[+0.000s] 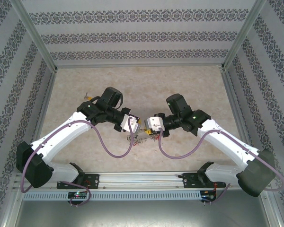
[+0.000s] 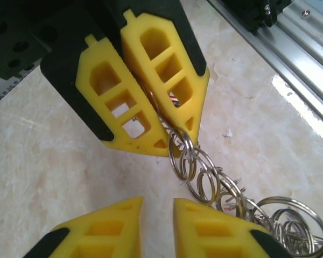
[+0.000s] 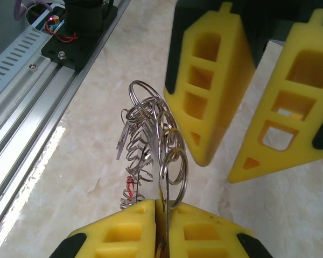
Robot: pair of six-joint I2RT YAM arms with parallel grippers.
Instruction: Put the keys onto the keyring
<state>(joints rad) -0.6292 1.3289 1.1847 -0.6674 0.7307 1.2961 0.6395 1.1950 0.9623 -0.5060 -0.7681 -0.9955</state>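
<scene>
The right tool (image 3: 166, 208) is pressed together, its yellow pads pinching one silver loop of the keyring (image 2: 212, 185). From that pinch the keyring's linked split rings trail out over the marble-patterned tabletop (image 2: 70, 177); whether they rest on it I cannot tell. The left tool (image 2: 159, 207) faces the right one across the keyring. It stands spread, with bare tabletop showing between its fingers (image 3: 215, 91), one finger just beside the rings and nothing clamped. An aluminium rail (image 3: 21, 123) runs near the keyring.
</scene>
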